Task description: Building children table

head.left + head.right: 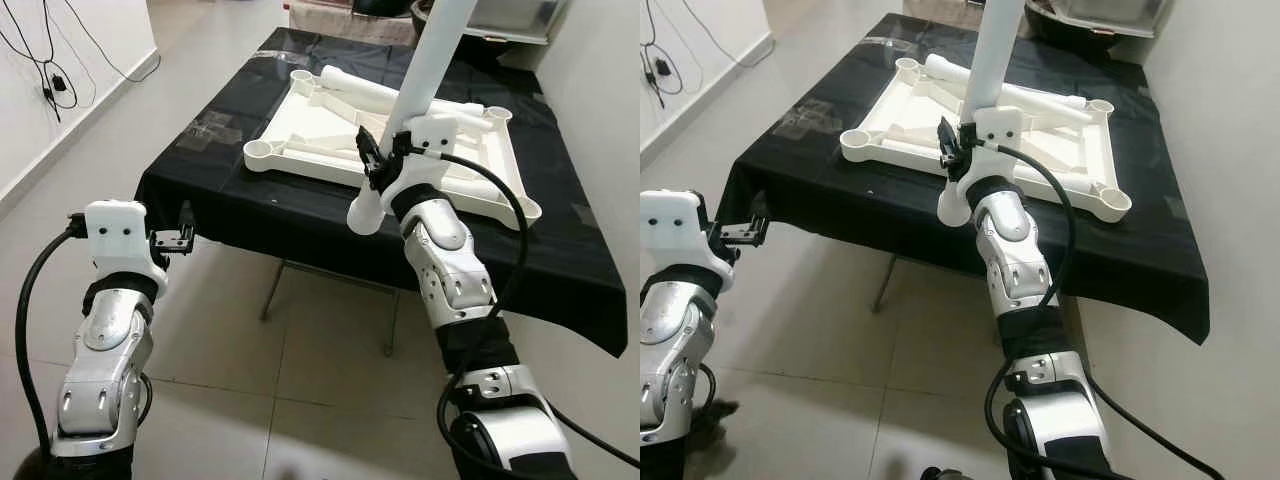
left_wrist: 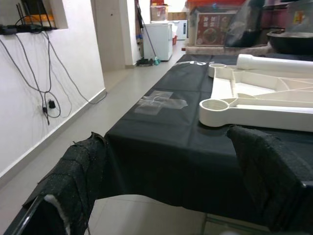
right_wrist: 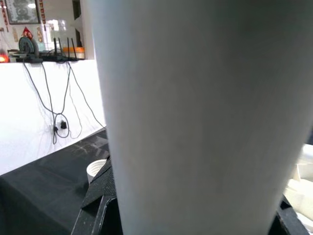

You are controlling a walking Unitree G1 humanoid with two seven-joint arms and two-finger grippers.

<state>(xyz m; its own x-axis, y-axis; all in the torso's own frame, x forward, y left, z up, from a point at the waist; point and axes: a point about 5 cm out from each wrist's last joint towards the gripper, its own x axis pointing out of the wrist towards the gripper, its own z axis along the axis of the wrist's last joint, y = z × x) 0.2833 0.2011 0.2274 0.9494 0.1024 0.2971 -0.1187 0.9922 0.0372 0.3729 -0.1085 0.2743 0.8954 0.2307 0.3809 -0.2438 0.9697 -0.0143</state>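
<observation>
A white children's tabletop (image 1: pixel 300 150) lies upside down on the black-covered table (image 1: pixel 230 205), with round leg sockets at its corners (image 1: pixel 258 150). Loose white legs (image 1: pixel 360 90) rest inside it. My right gripper (image 1: pixel 375 160) is shut on another white leg (image 1: pixel 425 80), held nearly upright and leaning away, its lower end (image 1: pixel 365 215) hanging over the table's front edge. That leg (image 3: pixel 195 117) looms close in the right wrist view. My left gripper (image 1: pixel 175 240) hovers open at the table's front left corner, well above the cloth edge. Its fingers (image 2: pixel 73 181) stand wide apart with nothing between them.
Metal folding legs (image 1: pixel 275 290) stand under the table above the tiled floor. A white wall with hanging black cables (image 1: pixel 50 80) runs along the left. Another wall stands close on the right. Boxes and a white appliance (image 2: pixel 161 34) sit beyond the table's far end.
</observation>
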